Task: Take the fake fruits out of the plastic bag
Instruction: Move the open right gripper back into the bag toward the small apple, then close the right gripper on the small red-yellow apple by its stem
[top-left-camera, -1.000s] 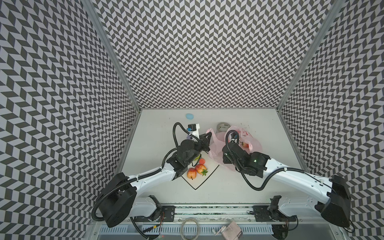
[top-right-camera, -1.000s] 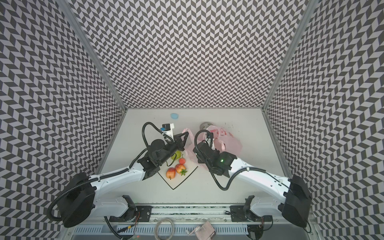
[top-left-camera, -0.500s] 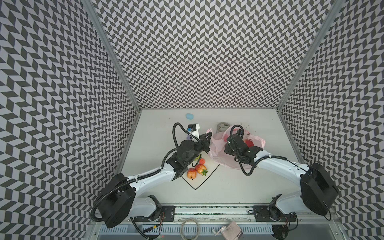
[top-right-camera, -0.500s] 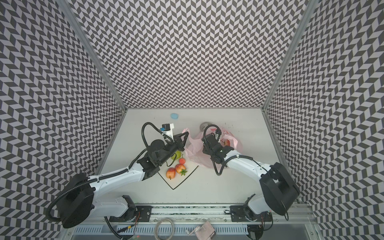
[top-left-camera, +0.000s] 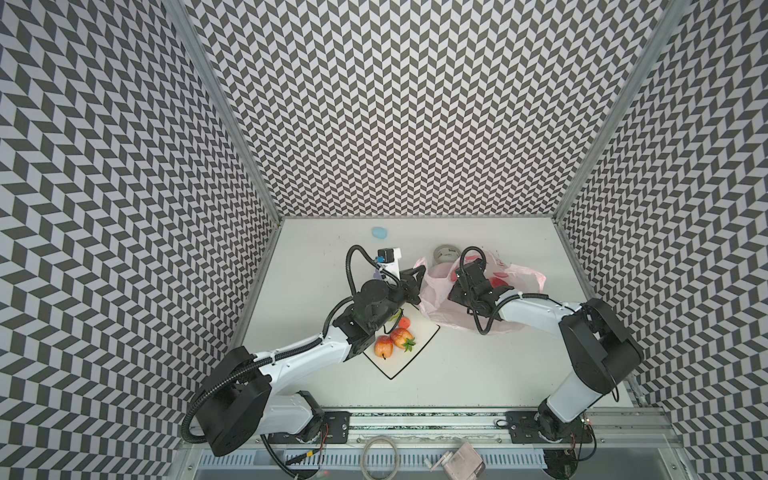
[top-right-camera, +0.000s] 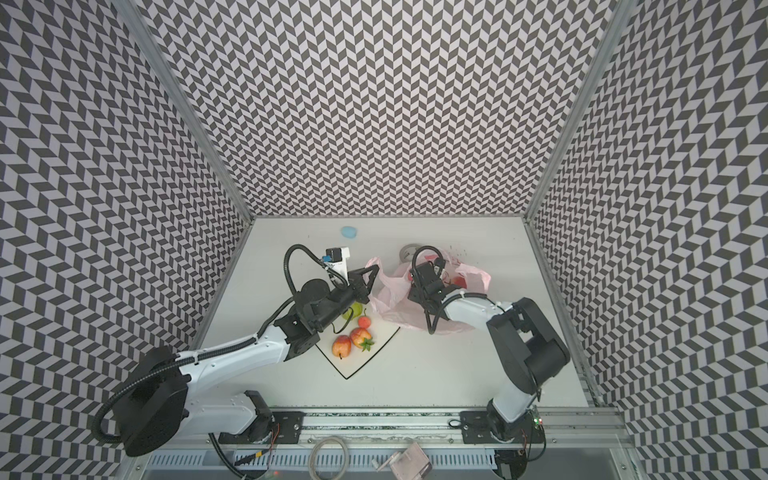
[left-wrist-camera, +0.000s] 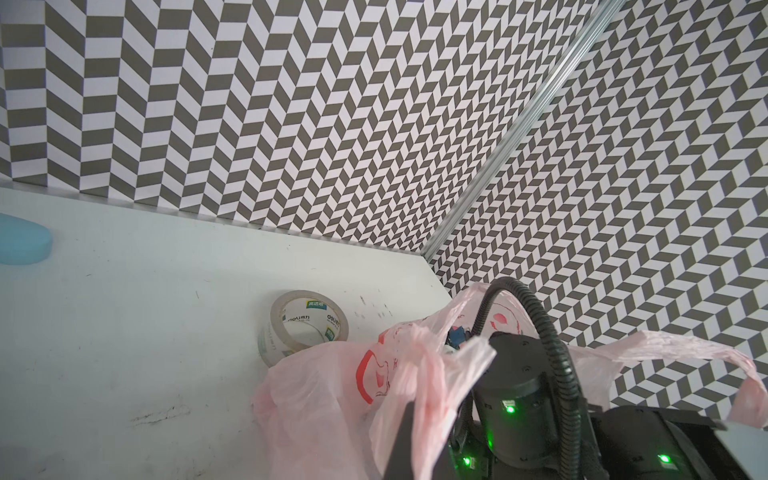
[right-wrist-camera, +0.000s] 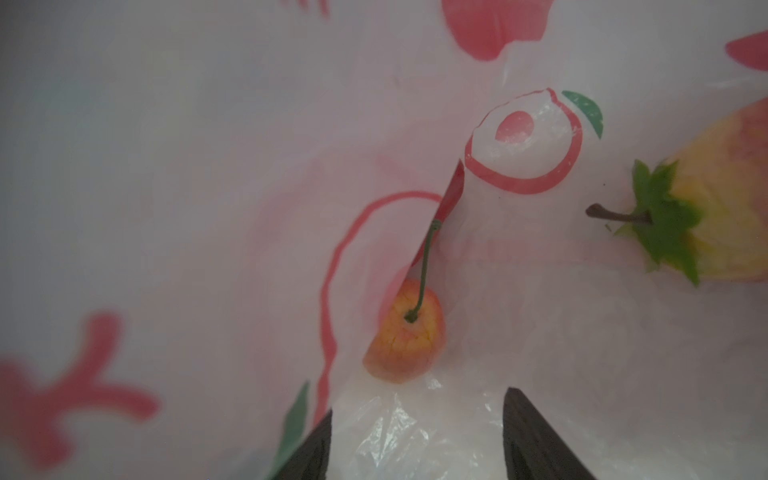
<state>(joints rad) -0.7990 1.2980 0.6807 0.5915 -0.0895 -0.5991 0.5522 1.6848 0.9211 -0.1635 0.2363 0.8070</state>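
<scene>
1. Where the right wrist view looked inside the plastic bag (top-left-camera: 434, 297), the likely next target was the small cherry-like fruit (right-wrist-camera: 405, 334), which lay on the film of the bag's floor.
2. It sat just ahead of the right gripper (right-wrist-camera: 417, 440), roughly centred on the gap between the fingertips and touching neither.
3. Long axis: its green stem ran away from the jaws, almost along the approach line. My judgement was that a short forward push would bracket the round body and leave the stem clear.
4. The right gripper's jaws were spread and empty, with only crinkled film below them.
5. The right arm was clearly nearer, already inside the bag mouth. The left gripper (top-right-camera: 374, 272) was outside at the bag's rim, pressed together on a pinch of the pink film and holding that side up.
6. Fruits counted in the bag: two. These were the cherry-like fruit and one leafy fruit (right-wrist-camera: 715, 199), yellow-red and well off to the side. Folds hid the rest of the floor, so there may have been more.
7. Fruits counted out of the bag: four, all on the plate (top-left-camera: 409, 357). They were one pear (top-right-camera: 356, 309), one red ball (top-right-camera: 364, 321), one strawberry (top-right-camera: 360, 336) and one apple (top-right-camera: 341, 346).
8. Other things: one tape roll (left-wrist-camera: 305, 324) touching the bag's far side, and one blue blob (top-left-camera: 379, 232) near the back wall.
</scene>
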